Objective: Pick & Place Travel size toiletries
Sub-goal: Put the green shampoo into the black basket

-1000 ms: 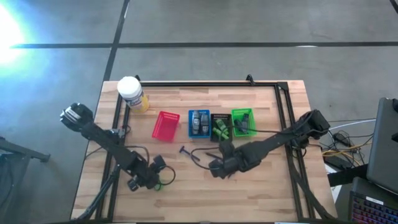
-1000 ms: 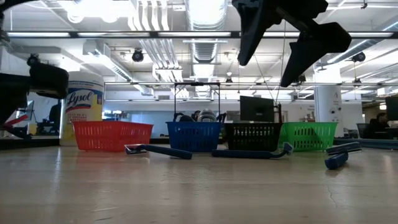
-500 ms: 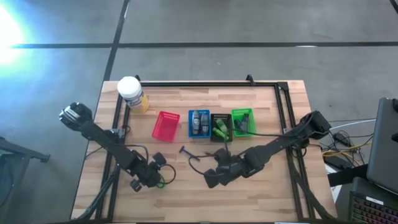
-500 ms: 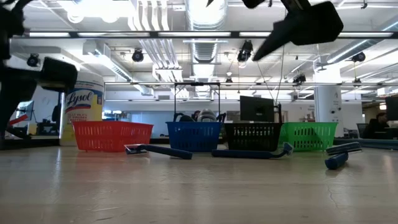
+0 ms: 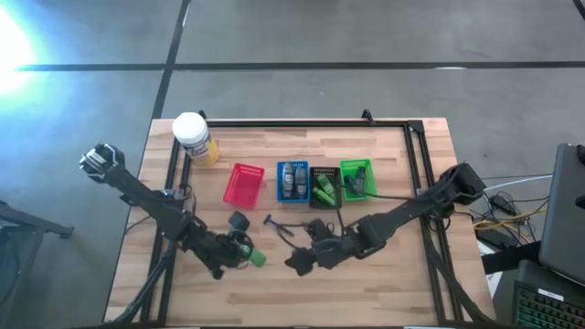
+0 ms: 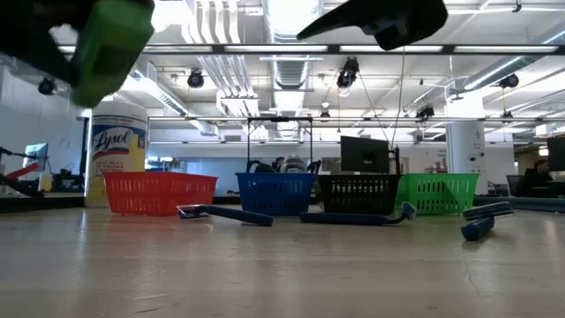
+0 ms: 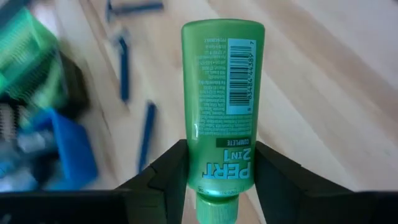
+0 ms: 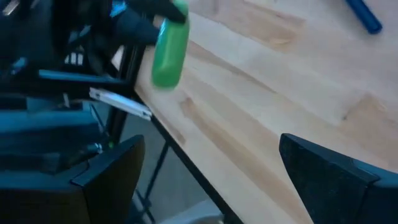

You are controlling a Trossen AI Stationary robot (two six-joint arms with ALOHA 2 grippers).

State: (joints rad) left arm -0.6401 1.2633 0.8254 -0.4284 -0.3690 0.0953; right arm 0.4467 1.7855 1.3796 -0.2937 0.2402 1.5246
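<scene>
Since the earlier frame our left gripper has lifted the green Pert bottle, clamped for carrying toward the right gripper; right gripper spread, empty.

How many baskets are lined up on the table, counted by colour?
Red basket: 1
Blue basket: 1
Black basket: 1
Green basket: 1
Total: 4
</scene>
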